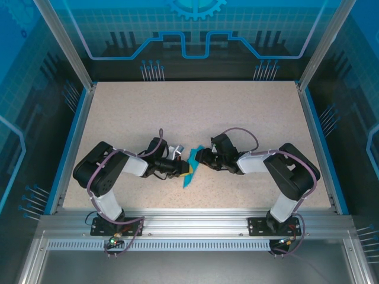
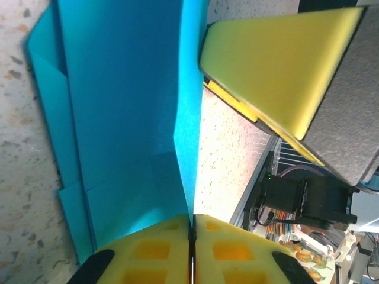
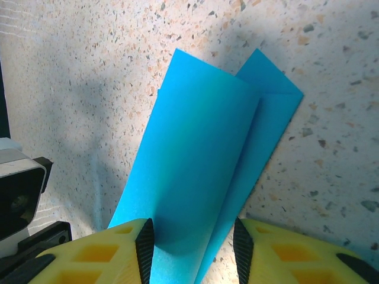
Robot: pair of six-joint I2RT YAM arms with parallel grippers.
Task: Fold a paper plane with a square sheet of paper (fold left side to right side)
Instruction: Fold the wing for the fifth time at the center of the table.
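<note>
The folded blue paper [image 1: 189,174] is found at the middle of the speckled table [image 1: 249,118], nearer the front edge than the back, right where the two arms meet. It is flanked by the left gripper [image 1: 177,167] on one side and the right gripper [image 1: 200,158] on the other.

From the left wrist, the left gripper [image 2: 190,251] is seen clenched. Its yellow foam fingers [image 2: 148,251] are pressed together, and one raised edge of the paper [image 2: 124,118] is caught in the seam between them. From that pinch a flap is lifted upward, while further folded layers are spread flat on the table to the side. One broad yellow pad of the right gripper's fingers [image 2: 278,65] is seen just beside the lifted edge.

From the right wrist, the right gripper [image 3: 189,251] is seen with its jaws parted. The paper [image 3: 195,154] is straddled rather than squeezed: a softly curved upper layer is laid between the yellow fingers [image 3: 95,257], over a flat layer beneath. At the far end, two pointed corners are shown side by side against the table. A shadow is cast across the surface to the left.
</note>
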